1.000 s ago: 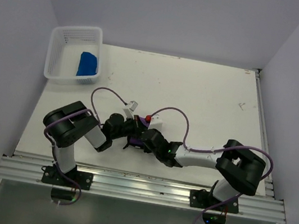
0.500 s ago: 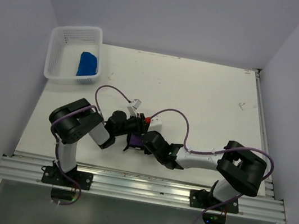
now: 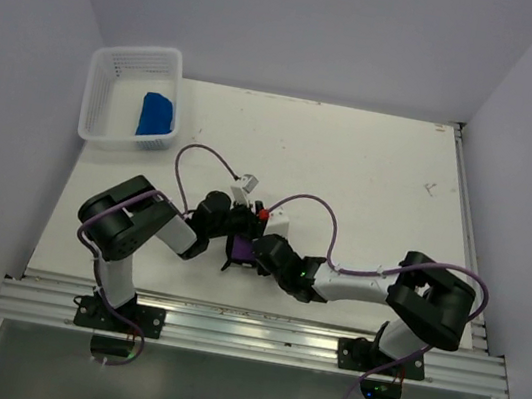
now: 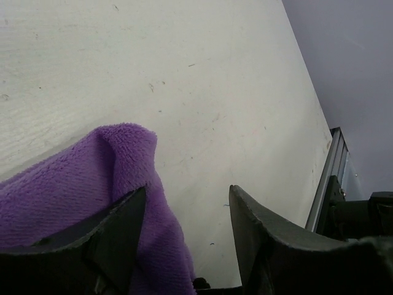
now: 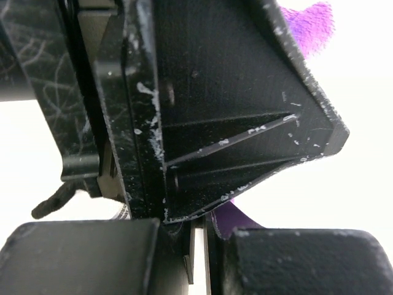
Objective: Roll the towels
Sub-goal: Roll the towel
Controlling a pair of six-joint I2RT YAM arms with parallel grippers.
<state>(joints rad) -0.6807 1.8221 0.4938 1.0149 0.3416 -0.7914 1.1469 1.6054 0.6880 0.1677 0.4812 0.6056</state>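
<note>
Worktop: the white worktop (image 3: pixel 371 176) is carrying everything, with both grippers working low over its near middle.
Basket: the white mesh basket (image 3: pixel 101 92) is sitting at the far left corner of the worktop.
Left gripper: the left gripper (image 4: pixel 184 200) is holding its fingers (image 4: pixel 264 239) spread apart. Purple cloth is lying against the inner face of one, and the other is touching nothing.
Right gripper: the right gripper (image 5: pixel 196 261) is crowding in just beside the left one, its fingers (image 5: pixel 307 261) closed to a thin slit. Whether they are pinching any cloth cannot be told.
Purple towel: the purple towel (image 3: pixel 241 248) is lying bunched on the worktop between the two grippers, one folded edge humping upward.
Blue towel: the blue towel (image 3: pixel 156 114) is resting inside the basket toward its right side, well apart from both grippers.
</note>
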